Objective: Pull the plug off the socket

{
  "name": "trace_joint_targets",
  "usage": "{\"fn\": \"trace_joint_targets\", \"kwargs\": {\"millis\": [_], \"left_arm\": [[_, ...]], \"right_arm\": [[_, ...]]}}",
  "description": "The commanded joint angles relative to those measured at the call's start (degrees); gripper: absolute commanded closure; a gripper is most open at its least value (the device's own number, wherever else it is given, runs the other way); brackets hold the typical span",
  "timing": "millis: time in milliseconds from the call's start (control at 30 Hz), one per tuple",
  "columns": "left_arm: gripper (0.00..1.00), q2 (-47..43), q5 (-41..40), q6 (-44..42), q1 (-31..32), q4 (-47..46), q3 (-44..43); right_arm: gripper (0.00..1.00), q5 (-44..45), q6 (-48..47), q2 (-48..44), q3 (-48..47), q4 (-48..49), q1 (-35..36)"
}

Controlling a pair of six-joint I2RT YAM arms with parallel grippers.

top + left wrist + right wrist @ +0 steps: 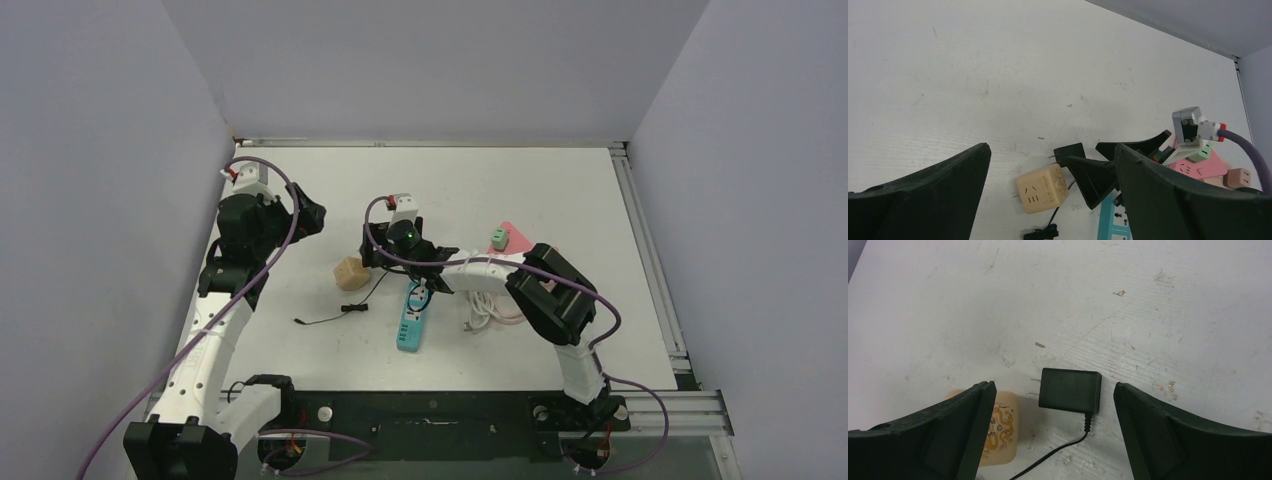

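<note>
A black plug (1070, 390) with a thin black cord (1058, 450) lies flat on the white table. Its prongs are bare and point toward a beige cube socket (998, 427), which sits a short gap away on the left. My right gripper (1054, 385) is open, one finger on each side of the plug, just above it. In the top view the right gripper (373, 252) hides the plug, next to the socket (349, 272). My left gripper (310, 215) is open and empty, raised to the left; its view shows the socket (1042, 189) and plug (1069, 152).
A teal power strip (412, 320) lies near the front under the right arm. A pink strip (512, 235) with a green adapter (498, 238) sits to the right. A white cable (485, 310) is coiled by the right arm. The cord's end trails to the left front (325, 317).
</note>
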State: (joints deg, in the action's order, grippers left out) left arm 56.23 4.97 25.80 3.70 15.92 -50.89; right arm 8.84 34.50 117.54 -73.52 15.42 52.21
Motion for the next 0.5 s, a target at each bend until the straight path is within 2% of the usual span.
{"fn": "trace_joint_targets", "kwargs": {"millis": [0, 100, 233, 467], "left_arm": [[0.09, 0.43, 0.68, -0.35, 0.27, -3.02, -0.43], [0.09, 0.79, 0.74, -0.39, 0.75, -2.87, -0.52], [0.09, 0.6, 0.77, -0.45, 0.95, -2.75, -0.64], [0.09, 0.89, 1.18, -0.14, 0.95, -2.74, -0.76]], "right_arm": [[0.05, 2.85, -4.15, -10.35, 2.26, -0.47, 0.41], [0.04, 5.02, -5.0, -16.23, 6.44, -3.97, 0.31], [0.15, 6.32, -3.35, -24.89, 13.28, -9.92, -2.21], [0.17, 8.81, -2.2, -38.17, 19.85, -25.41, -7.81]]}}
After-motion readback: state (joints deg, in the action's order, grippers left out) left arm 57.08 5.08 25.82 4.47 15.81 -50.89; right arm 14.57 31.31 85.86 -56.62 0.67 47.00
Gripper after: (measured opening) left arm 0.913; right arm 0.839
